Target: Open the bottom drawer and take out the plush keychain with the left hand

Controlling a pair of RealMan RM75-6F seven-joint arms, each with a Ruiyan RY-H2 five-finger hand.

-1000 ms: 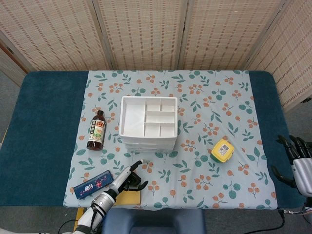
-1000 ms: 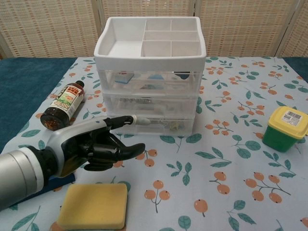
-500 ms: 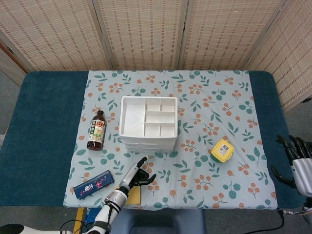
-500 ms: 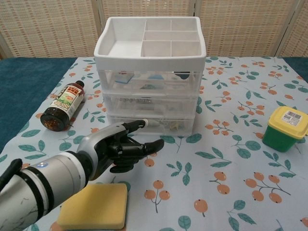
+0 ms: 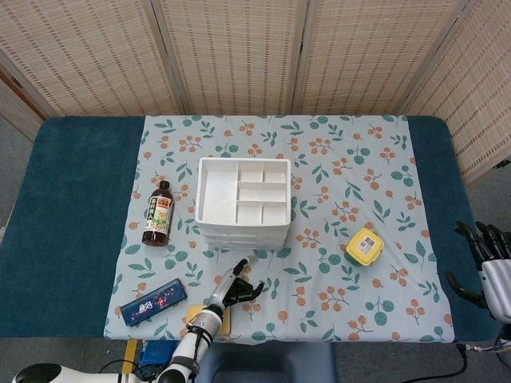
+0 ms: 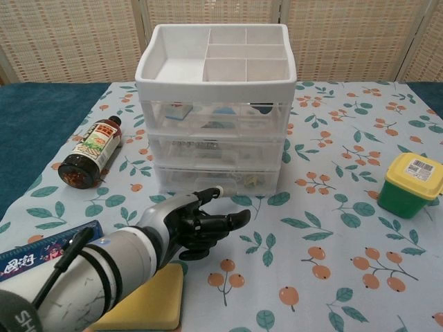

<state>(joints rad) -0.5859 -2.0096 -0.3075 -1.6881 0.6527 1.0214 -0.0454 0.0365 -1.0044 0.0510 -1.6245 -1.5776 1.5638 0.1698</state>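
Note:
A white drawer unit [image 5: 242, 201] [image 6: 216, 104] with three clear drawers stands mid-table; its bottom drawer [image 6: 218, 179] is closed, with small items dimly visible inside. The plush keychain cannot be made out. My left hand [image 6: 201, 223] [image 5: 237, 286] hovers just in front of the bottom drawer, fingers spread and holding nothing, one fingertip close to the drawer front. At the table's right edge, my right hand [image 5: 487, 263] hovers with fingers apart and nothing in it; the chest view does not show it.
A dark sauce bottle [image 5: 158, 213] [image 6: 91, 153] lies left of the drawers. A yellow sponge [image 6: 145, 305] and a blue case [image 5: 152, 302] lie at the front left. A yellow-lidded green tub [image 5: 364, 246] [image 6: 410, 185] stands to the right.
My left hand has moved rightward and forward, from beside the sponge to just in front of the bottom drawer. The right hand has barely shifted.

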